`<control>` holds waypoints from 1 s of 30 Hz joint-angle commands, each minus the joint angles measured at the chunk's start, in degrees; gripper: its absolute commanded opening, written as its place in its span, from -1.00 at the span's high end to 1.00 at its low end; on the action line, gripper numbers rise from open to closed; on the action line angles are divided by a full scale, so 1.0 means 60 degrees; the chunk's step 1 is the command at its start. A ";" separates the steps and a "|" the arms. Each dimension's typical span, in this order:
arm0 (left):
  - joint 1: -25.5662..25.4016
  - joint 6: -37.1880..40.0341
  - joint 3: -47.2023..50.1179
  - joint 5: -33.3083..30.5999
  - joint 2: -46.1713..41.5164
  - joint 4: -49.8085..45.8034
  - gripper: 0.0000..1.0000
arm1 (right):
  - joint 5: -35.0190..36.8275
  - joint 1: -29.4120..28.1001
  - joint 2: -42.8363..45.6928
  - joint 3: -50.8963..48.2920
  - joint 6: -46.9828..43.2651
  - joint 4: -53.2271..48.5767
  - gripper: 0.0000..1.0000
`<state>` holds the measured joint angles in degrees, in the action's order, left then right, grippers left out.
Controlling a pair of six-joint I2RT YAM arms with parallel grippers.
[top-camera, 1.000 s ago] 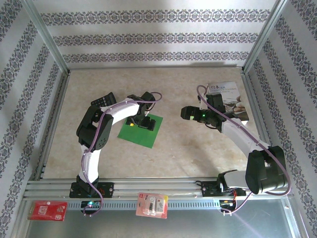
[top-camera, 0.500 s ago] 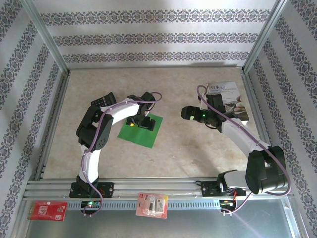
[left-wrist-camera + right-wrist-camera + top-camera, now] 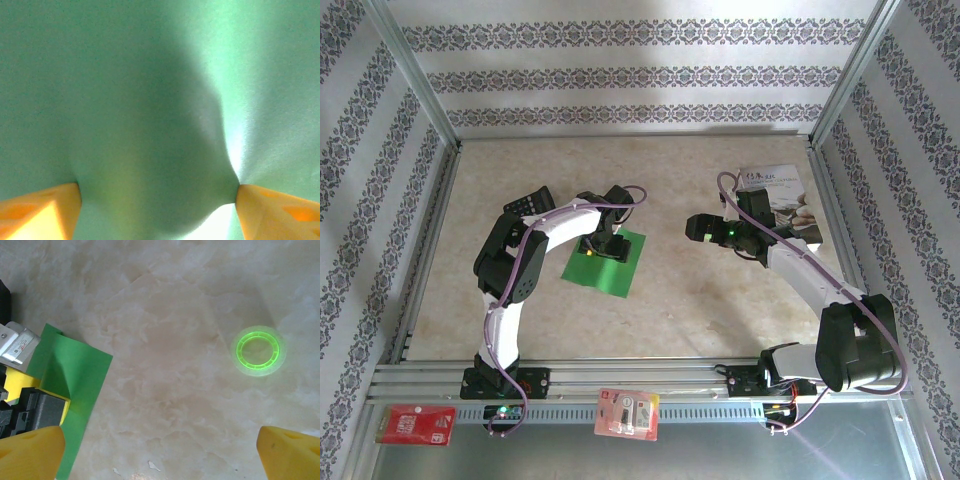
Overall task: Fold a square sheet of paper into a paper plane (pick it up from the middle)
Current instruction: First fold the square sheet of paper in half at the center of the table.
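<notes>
- Big one: square sheet of paper (image 3: pixel 612 278) lies on the table (image 3: pixel 700 300), mid-left, under the left gripper (image 3: pixel 607 247); whole sheet could skid or twist if the tips drag it.
- Its fingers (image 3: pixel 40 205) stand apart, tips on the sheet w/ a hump between; can't tell if it's held. Hard pinch = stray crease mid-sheet.
- Minor: right gripper (image 3: pixel 692 228) hangs released, holding nothing, well apart; can't steady a corner from there.

left gripper (image 3: pixel 605 250) on the square sheet of paper (image 3: pixel 610 276) (centre-left); right gripper (image 3: pixel 692 228) to its right.
</notes>
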<state>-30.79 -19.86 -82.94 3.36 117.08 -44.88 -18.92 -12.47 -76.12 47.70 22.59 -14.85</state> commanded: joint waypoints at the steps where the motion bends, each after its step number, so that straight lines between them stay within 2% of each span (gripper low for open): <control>1: -0.0112 -0.0221 0.0470 0.0163 0.0179 0.0282 -0.46 | 0.0168 0.0103 0.0001 -0.0026 -0.0082 -0.0074 -0.96; 11: -0.0142 -0.0752 0.1357 0.1281 -0.0871 0.2053 0.23 | 0.0190 0.0099 -0.0085 0.0047 -0.0069 -0.0137 -0.96; 14: -0.0143 -0.0999 0.1849 0.2297 -0.1493 0.3087 0.42 | 0.0181 0.0115 -0.0074 0.0076 -0.0070 -0.0161 -0.96; 16: -0.0155 -0.1445 0.2370 0.3369 -0.2064 0.4268 0.53 | 0.0198 0.0116 -0.0065 0.0099 -0.0072 -0.0169 -0.96; 19: -0.0128 -0.2452 0.3180 0.4959 -0.2850 0.6300 0.61 | 0.0220 0.0144 -0.0002 0.0167 -0.0073 -0.0277 -0.96; 22: -0.0022 -0.3833 0.4028 0.6473 -0.3567 0.8519 0.61 | 0.0453 0.0130 0.0248 0.0265 -0.0125 -0.0589 -0.96; 25: 0.0275 -0.4848 0.4789 0.7012 -0.3925 0.9619 0.54 | 0.0639 0.0029 0.0708 0.0119 -0.0187 -0.0619 -0.96; 30: 0.0326 -0.5734 0.5402 0.7490 -0.3218 1.0689 0.53 | 0.0404 -0.0492 0.0753 0.0115 -0.0235 -0.0448 -0.96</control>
<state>-29.47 -47.75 -52.90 43.42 95.15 10.50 -16.27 -13.74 -71.77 47.77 22.28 -17.50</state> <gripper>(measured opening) 0.232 0.982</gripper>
